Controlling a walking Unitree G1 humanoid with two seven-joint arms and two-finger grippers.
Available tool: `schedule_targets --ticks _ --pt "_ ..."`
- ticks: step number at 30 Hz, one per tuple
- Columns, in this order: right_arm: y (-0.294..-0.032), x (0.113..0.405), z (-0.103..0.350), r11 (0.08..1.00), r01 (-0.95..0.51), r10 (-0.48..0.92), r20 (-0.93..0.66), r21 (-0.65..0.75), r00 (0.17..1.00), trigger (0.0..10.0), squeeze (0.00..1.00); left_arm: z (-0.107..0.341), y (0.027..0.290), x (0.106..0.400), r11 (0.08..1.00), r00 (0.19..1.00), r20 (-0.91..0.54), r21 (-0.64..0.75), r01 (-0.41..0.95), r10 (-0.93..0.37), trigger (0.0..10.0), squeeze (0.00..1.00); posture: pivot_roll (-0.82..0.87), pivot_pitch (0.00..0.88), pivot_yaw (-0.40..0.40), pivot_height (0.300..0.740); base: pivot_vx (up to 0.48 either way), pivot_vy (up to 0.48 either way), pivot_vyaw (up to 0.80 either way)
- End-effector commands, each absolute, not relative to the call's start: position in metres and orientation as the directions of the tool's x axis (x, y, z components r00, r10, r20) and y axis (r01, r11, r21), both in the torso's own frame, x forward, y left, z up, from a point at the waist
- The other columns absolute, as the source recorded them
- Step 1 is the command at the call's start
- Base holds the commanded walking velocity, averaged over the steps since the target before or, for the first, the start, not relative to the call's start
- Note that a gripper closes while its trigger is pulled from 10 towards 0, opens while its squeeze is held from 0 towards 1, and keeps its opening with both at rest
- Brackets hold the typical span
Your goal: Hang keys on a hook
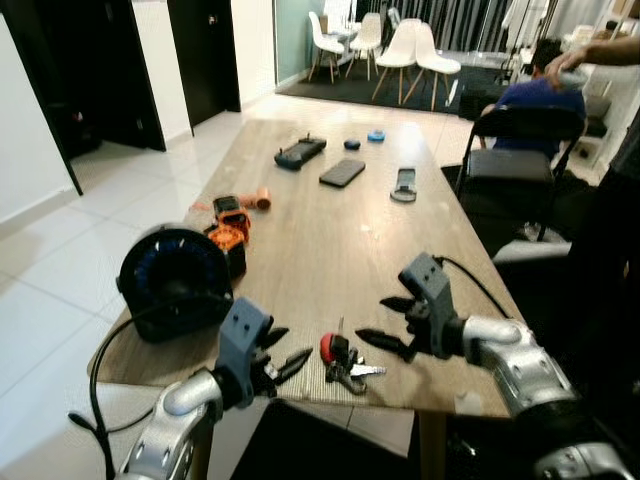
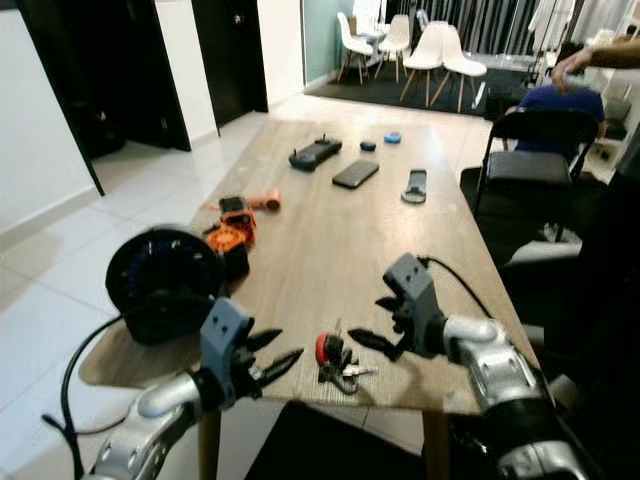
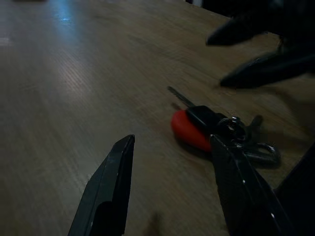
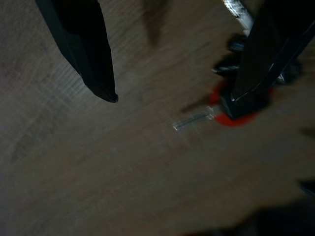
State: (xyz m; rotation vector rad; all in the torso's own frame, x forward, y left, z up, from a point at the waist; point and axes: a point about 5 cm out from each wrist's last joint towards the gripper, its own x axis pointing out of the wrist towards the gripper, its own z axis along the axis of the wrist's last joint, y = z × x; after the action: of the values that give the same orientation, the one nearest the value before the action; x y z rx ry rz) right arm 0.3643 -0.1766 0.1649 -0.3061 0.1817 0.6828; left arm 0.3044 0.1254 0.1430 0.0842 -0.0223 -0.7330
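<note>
Wood-grain table (image 1: pixel 330 240), red-fobbed metal keys (image 1: pixel 343 362)

In the right wrist view a black finger (image 4: pixel 256 73) covers part of the keys (image 4: pixel 231 105), leaving the red fob and two blades. The seated person (image 1: pixel 545 85) is half hidden behind a chair (image 1: pixel 520 150). Small items on the far surface (image 1: pixel 330 230) include a smartphone.
</note>
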Motion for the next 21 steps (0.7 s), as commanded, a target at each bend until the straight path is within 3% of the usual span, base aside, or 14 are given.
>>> schedule_targets --ticks 1,8,21 --pt "-0.175 0.362 0.141 0.730 -0.636 0.558 -0.319 -0.249 0.766 10.0 0.00 0.135 0.130 0.302 0.763 0.765 -0.002 0.066 0.643 -0.644 10.0 0.00 0.04 0.120 0.014 0.740 0.000 0.000 0.00" --pt "-0.157 0.351 0.116 0.665 -0.732 0.662 -0.339 -0.146 0.669 10.0 0.00 0.132 0.135 0.289 0.713 0.712 0.040 0.078 0.697 -0.701 10.0 0.00 0.04 0.116 0.007 0.740 0.000 0.000 0.00" --pt "-0.152 0.343 0.106 0.583 -0.786 0.712 -0.337 -0.204 0.616 10.0 0.00 0.127 0.135 0.281 0.673 0.674 0.025 0.085 0.734 -0.738 10.0 0.00 0.05 0.105 -0.002 0.740 0.000 0.000 0.00"
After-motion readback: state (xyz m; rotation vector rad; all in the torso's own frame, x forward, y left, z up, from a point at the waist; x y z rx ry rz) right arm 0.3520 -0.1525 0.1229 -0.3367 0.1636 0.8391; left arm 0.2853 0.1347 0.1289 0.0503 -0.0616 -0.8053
